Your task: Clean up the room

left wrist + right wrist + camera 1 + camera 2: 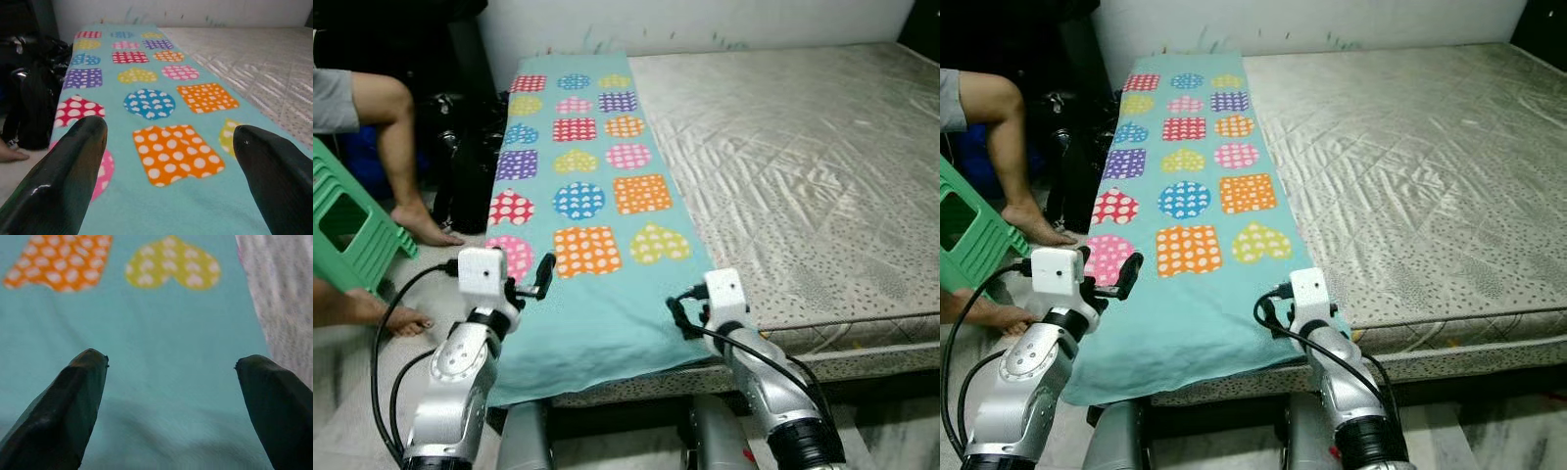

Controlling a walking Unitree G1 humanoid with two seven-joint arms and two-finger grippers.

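The teal patterned blanket (pixel 578 196) lies spread flat along the left side of the mattress (pixel 803 166), its near edge overhanging, with left end effector (pixel 168 142) and right end effector (pixel 171 367) both spread apart at the near corners, open and clear of the blanket.

I see the blanket (pixel 582 225) spread lengthwise along the left side of the mattress (pixel 803 176), its near end draped over the mattress's front edge. Left of the blanket sit a bag (pixel 470 166), a person's legs (pixel 396 147) and a stool (pixel 347 230). My left gripper (pixel 540 277) and right gripper (pixel 677 315) are over the blanket's near corners.
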